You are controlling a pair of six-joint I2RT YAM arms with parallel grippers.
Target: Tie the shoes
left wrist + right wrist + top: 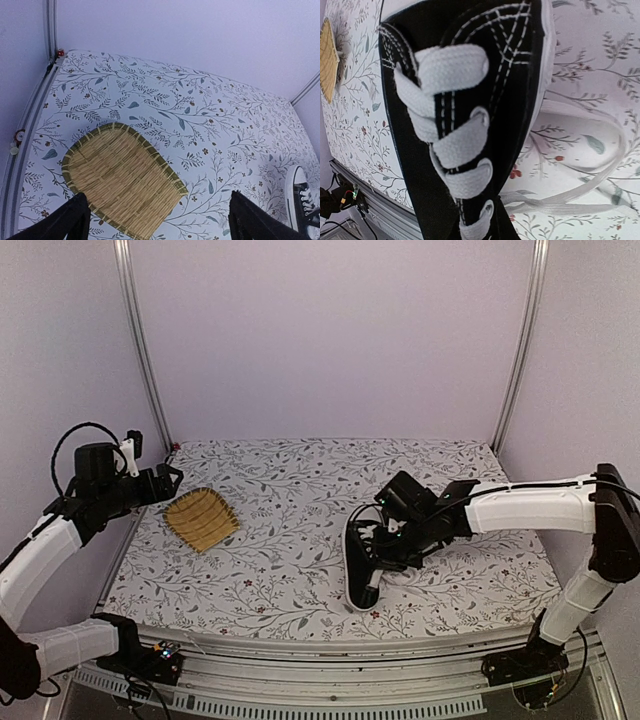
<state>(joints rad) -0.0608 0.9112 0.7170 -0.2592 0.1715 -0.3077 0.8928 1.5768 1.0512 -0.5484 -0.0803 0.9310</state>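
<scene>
The black sneaker (358,575) lies on the flowered cloth right of centre, its white toe cap (365,602) towards the back edge. My right gripper (385,540) is down on the shoe's laced upper. The right wrist view shows the white laces (455,145) across the black canvas very close up, and a loose lace end (580,192) on the cloth beside the sole. The gripper's fingers blend with the black canvas, but they are nearly closed. My left gripper (165,480) is raised at the far left, open and empty, its fingers (75,220) wide apart. The shoe also shows in the left wrist view (302,200).
A yellow woven mat (200,520) lies at the left of the cloth, under the left gripper, and also shows in the left wrist view (120,185). Metal frame posts (140,340) and plain walls close in the back and sides. The table's near edge (330,645) runs in front of the shoe.
</scene>
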